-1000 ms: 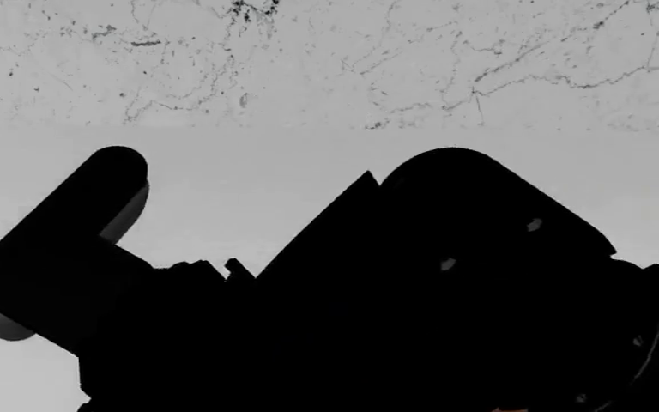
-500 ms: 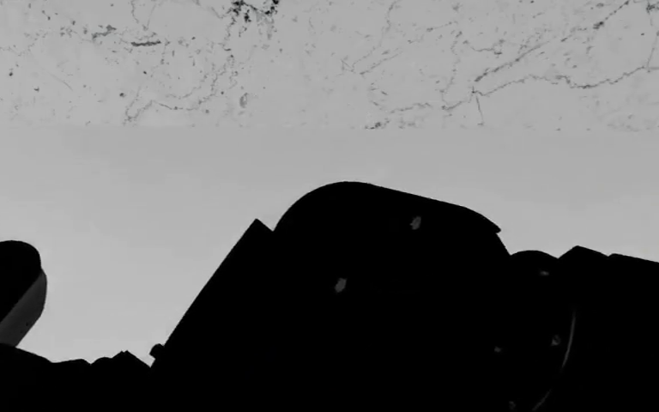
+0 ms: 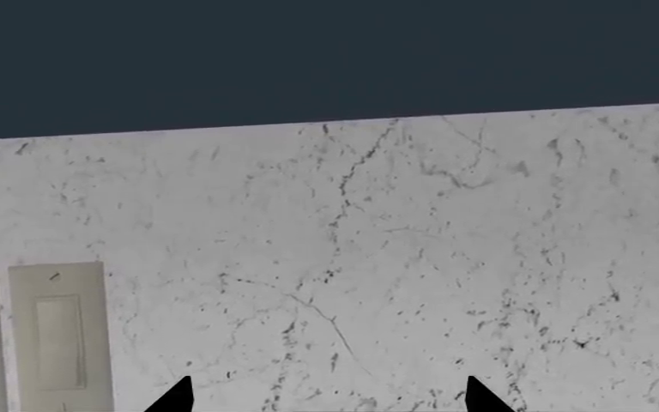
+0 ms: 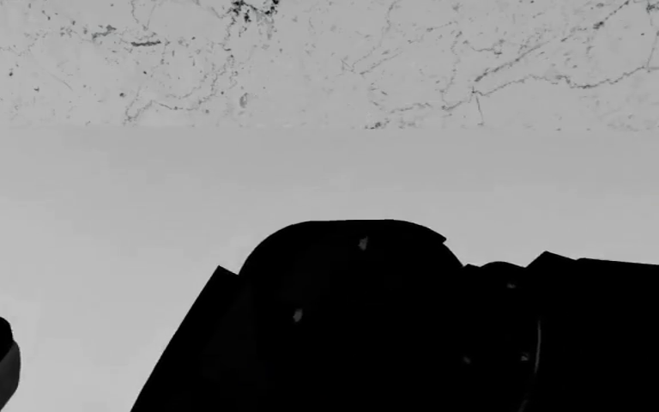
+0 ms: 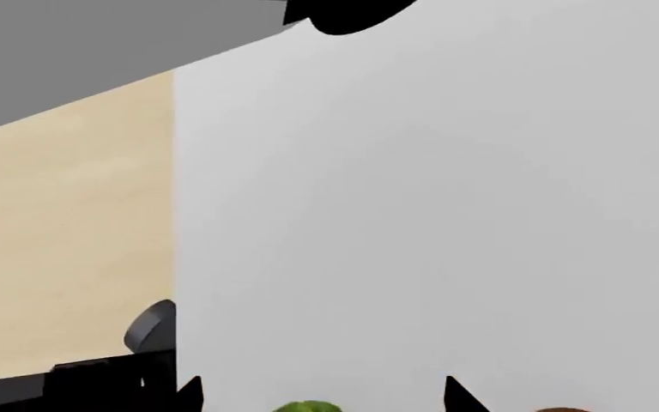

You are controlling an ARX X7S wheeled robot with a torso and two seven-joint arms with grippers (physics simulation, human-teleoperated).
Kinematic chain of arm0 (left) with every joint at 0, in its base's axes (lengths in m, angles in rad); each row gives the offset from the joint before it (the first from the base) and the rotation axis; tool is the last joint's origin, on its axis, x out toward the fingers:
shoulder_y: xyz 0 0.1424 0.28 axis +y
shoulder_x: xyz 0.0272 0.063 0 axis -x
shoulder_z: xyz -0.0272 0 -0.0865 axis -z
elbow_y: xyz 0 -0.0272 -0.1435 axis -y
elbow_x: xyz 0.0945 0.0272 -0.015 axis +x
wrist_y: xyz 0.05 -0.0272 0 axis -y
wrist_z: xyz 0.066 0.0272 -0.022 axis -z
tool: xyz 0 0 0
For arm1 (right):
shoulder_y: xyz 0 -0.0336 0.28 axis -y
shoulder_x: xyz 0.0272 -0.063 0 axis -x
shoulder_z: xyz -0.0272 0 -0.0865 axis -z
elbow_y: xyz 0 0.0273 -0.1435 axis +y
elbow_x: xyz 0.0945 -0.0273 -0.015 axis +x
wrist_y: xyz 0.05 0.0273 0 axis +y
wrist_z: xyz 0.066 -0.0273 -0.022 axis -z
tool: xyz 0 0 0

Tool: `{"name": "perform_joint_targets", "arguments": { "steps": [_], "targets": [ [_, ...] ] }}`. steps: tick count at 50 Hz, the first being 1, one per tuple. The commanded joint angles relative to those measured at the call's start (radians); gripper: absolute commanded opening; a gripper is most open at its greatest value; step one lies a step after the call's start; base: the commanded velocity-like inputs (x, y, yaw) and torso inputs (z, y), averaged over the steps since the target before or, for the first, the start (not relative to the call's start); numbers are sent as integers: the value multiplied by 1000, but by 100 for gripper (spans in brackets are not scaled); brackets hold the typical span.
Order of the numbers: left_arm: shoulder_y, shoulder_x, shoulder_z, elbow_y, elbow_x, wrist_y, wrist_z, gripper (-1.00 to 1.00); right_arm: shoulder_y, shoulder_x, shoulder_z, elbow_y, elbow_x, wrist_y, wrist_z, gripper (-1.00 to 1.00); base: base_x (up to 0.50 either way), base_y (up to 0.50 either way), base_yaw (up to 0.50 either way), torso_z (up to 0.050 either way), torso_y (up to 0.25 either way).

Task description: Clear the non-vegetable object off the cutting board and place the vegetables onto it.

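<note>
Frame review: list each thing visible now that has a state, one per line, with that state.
left gripper: only two dark fingertips show, spaced apart, nothing between them, facing the marble wall.
right gripper: fingertips spaced apart, empty, over the pale counter.
green vegetable: only a sliver at the frame edge, between the fingertips, not gripped.
wall switch plate: mounted; rocker position unclear.

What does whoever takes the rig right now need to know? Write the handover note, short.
Left gripper: open, empty, pointed at the marble wall.
Right gripper: open over the white counter. A green vegetable peeks in at the frame edge between its fingers; no grip is visible.
A brown sliver shows beside it; whether it is board or shell cannot be told.
Head view: the right arm blocks the work area, so no cutting board or shell-like object is visible.
Done: nothing can be confirmed.
Left: find the board, clear the shell off it, put the vegetables on.
</note>
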Motion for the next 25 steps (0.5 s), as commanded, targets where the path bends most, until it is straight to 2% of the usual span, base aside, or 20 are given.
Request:
{"name": "perform_joint_targets", "arguments": {
  "steps": [1, 10, 25],
  "targets": [
    [0, 20, -32, 9, 4, 0, 30, 100, 7, -2, -24, -41, 33, -34, -8, 100, 0, 0, 0, 0, 0],
    [3, 20, -33, 21, -4, -8, 24, 100, 24, 24, -66, -90, 90, -89, 38, 100, 6, 0, 0, 0, 0],
    [14, 15, -32, 12, -3, 5, 24, 100, -28, 59, -71, -114, 50, -98, 31, 100, 6, 0, 0, 0, 0]
  ]
}}
